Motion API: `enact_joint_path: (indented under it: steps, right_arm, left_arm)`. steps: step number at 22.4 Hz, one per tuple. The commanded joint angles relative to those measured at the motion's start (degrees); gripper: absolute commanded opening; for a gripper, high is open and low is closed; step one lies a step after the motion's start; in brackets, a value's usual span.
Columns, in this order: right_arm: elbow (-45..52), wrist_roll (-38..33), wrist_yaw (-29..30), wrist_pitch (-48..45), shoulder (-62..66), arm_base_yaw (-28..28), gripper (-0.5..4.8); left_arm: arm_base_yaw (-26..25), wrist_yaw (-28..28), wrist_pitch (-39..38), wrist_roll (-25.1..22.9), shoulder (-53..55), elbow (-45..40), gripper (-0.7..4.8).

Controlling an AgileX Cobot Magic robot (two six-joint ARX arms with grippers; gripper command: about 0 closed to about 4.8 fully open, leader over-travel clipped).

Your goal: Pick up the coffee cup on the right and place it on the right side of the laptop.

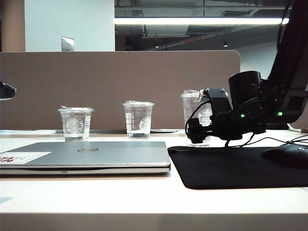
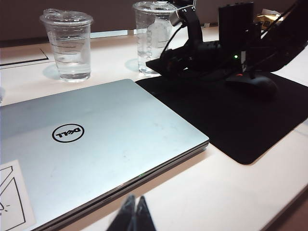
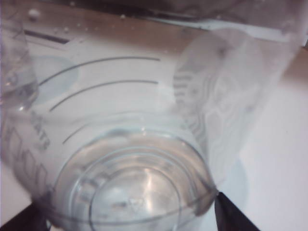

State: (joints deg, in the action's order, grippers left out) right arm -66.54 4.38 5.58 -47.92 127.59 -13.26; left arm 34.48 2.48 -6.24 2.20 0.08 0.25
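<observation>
Spread wide, the jaws of the right gripper (image 3: 130, 216) are seen on either side of the base of the coffee cup (image 3: 134, 144), whose clear wall with printed lines and pale logo fills the right wrist view; dark fingertips (image 3: 233, 216) show at the lower corners, and no squeeze on the wall can be made out. In the exterior view, the right gripper (image 1: 198, 131) is held low at the cup's lower part, and the coffee cup (image 1: 195, 113) is seen standing upright on the white table (image 1: 144, 192), behind the far edge of a black mouse pad (image 1: 231, 168) and to the right of the laptop (image 1: 96, 154). The laptop is closed and lies flat, with a white sticker (image 1: 21, 157) at its left end. Two more clear cups are lined up behind it: a short cup (image 1: 75, 123) on the left and a medium cup (image 1: 138, 119) in the middle, well apart from each other. A dark mouse (image 1: 286, 155) rests on the pad at the right. The left gripper (image 2: 131, 216) is seen in the left wrist view over the table's near edge in front of the laptop, its jaws brought together with nothing between them.
</observation>
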Motion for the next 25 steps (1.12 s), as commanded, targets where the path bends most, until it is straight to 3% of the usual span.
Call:
enact_joint_path:
  steps: [1,12,14,18,19,20,25]
  right_arm:
    - [-2.6,-1.6,-0.1,-1.2,1.7,-0.1,4.79]
    - [-4.8,-1.9,0.7,-1.2,3.3,-0.1,4.79]
    - [-4.8,-1.9,0.7,-1.2,3.3,-0.1,4.09]
    - [-4.8,-1.9,0.7,-1.2,3.3,-0.1,3.93]
    - [-4.8,-3.1,0.7,-1.2,3.3,0.0,3.28]
    - [-4.8,-3.1,0.7,-1.2,3.3,0.0,3.01]
    - [-4.8,-3.4,0.7,-1.3,3.2,0.0,3.01]
  left_arm:
    - [0.0,0.1,0.7,-0.2,0.0,0.2,-0.05]
    - [0.0,0.1,0.7,-0.2,0.0,0.2,-0.05]
    - [0.0,0.1,0.7,-0.2,0.0,0.2,-0.05]
    - [0.0,0.1,0.7,-0.2,0.0,0.2,-0.05]
    - [0.0,0.1,0.7,-0.2,0.0,0.2,-0.05]
    - [0.0,0.1,0.7,-0.2,0.0,0.2,-0.05]
    - [0.0,0.1,0.7,-0.2,0.0,0.2,-0.05]
